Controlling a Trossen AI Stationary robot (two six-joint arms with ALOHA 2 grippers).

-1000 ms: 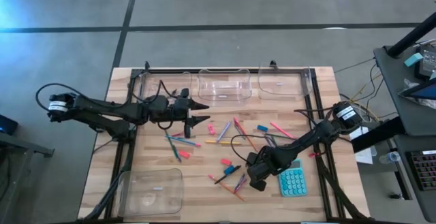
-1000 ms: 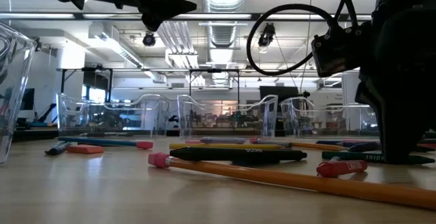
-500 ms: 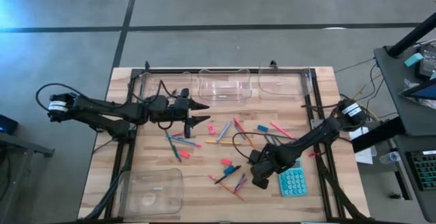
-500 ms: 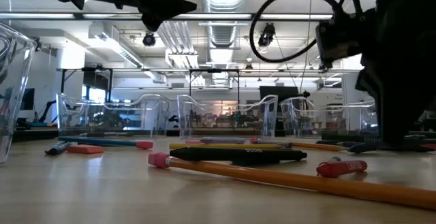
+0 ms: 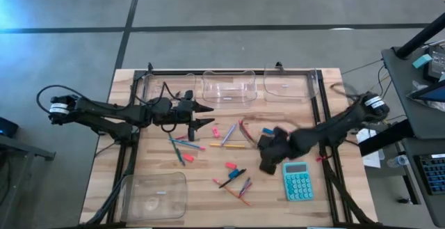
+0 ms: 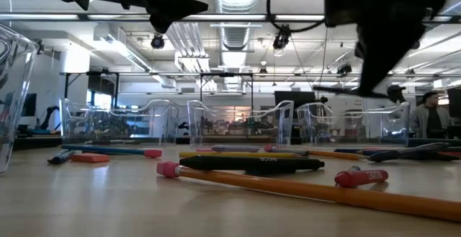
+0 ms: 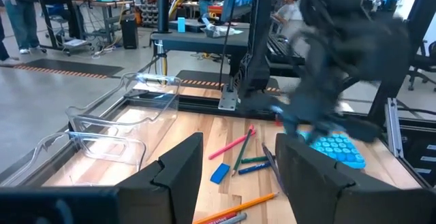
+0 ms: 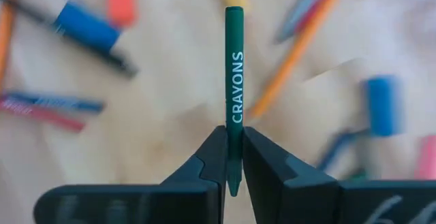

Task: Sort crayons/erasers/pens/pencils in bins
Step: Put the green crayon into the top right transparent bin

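Lifting clear of the scattered pencils point(image 5: 235, 145), the right gripper point(image 8: 234, 157) now carries a green crayon point(image 8: 234, 81) pinched between its fingers; we judge binning comes next. The left gripper point(image 5: 206, 115) waits, partly open.

Right end effector point(image 5: 268, 161) with green crayon point(image 8: 234, 94), now raised.

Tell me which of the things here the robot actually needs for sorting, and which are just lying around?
Part of the job:
- green crayon pinched in the right gripper
- pencils, pens and erasers scattered on the table
- clear bins

Lying about:
- teal calculator
- left gripper, waiting open
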